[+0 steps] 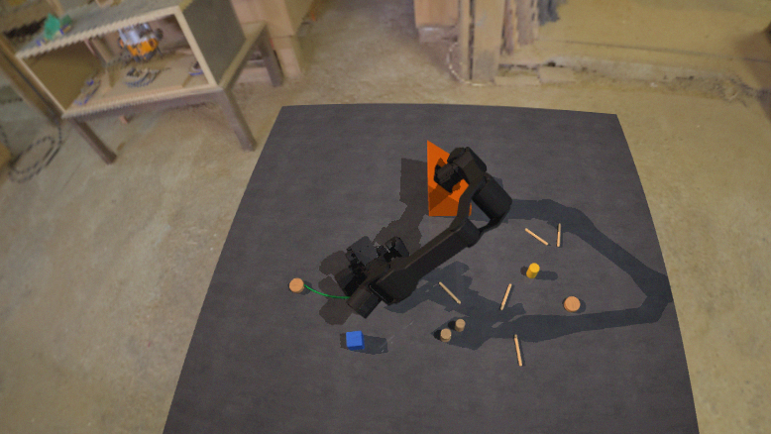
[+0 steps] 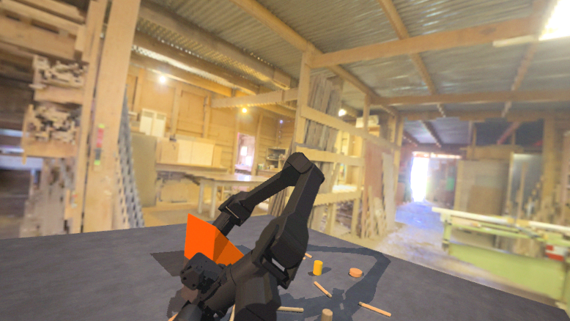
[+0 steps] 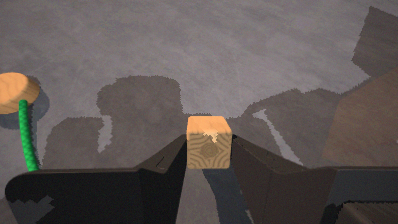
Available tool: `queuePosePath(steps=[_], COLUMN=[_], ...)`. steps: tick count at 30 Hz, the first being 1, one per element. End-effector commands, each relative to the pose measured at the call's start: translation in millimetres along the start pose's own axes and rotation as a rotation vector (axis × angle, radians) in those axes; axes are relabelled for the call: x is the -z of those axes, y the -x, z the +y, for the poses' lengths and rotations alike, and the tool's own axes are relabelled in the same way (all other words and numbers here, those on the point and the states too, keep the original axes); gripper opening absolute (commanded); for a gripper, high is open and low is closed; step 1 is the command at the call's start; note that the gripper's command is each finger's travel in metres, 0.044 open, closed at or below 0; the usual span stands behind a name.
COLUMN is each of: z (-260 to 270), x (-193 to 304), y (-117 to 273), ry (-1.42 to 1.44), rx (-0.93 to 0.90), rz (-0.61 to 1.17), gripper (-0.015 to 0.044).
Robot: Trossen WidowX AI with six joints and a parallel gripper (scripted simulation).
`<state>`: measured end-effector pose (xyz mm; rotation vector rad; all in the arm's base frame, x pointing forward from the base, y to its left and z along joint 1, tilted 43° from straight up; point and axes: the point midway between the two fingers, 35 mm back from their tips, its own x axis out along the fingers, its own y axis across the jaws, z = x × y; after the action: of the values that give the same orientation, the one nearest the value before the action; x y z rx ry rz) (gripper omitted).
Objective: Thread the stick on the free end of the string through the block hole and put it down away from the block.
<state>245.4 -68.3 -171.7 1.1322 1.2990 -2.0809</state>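
In the wrist view my gripper [image 3: 207, 140] is shut on the wooden block [image 3: 209, 144], one finger at each side. A round darker spot shows on its near face. I cannot tell whether the block touches the table. The round wooden button [image 1: 296, 284] [image 3: 12, 92] lies left of the gripper. The green string [image 1: 323, 294] [image 3: 23, 130] runs from it and goes out of sight under the arm in the top view and behind the left finger in the wrist view. The stick on its end is hidden, and the arm covers the block in the top and exterior views.
An orange wedge [image 1: 442, 208] [image 2: 199, 239] stands behind the gripper. A blue cube [image 1: 354, 340] is in front. To the right are several loose sticks, two short wooden cylinders [image 1: 445, 335] [image 1: 459, 325], a yellow cylinder [image 1: 532, 271] [image 2: 317, 267] and another wooden disc [image 1: 572, 303] [image 2: 355, 272].
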Motion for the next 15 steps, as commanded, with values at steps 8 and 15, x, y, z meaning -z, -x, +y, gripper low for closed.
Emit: queuePosePath(steps=[8,15], z=[0,1], x=[5,4], y=[2,12], ry=[0.001,0.001], rx=[-0.001,-0.001], rz=[-0.090,-0.090], gripper=[0.0079,0.0236])
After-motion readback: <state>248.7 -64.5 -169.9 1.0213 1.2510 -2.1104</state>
